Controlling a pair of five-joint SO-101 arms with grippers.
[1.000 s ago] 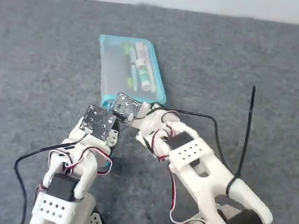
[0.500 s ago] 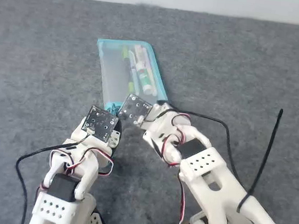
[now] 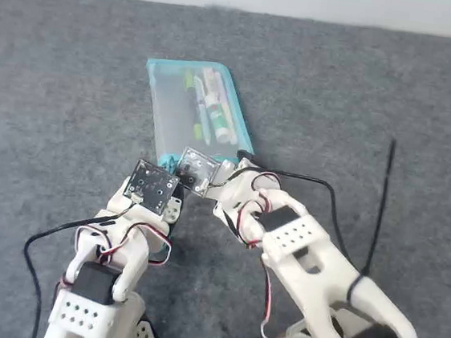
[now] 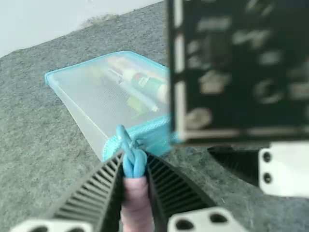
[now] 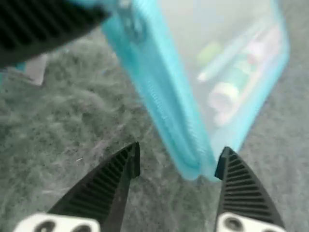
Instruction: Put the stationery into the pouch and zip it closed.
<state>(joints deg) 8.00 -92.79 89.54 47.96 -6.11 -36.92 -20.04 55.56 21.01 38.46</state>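
Teal zip pull point(image 4: 126, 142) is pinched in my left pincer point(image 4: 133, 158); right pincer point(image 5: 179, 150) stands wide astride the pouch point(image 3: 175, 107) corner, stationery point(image 3: 208, 107) inside. Risk: unanchored pouch drags along the mat point(image 3: 379, 88), or pull slips.

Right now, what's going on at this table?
The left gripper is shut on the blue zipper pull of the pouch. The right gripper is open, astride the pouch's near corner. The stationery lies inside the pouch on the grey table. How far the zip is closed is unclear.
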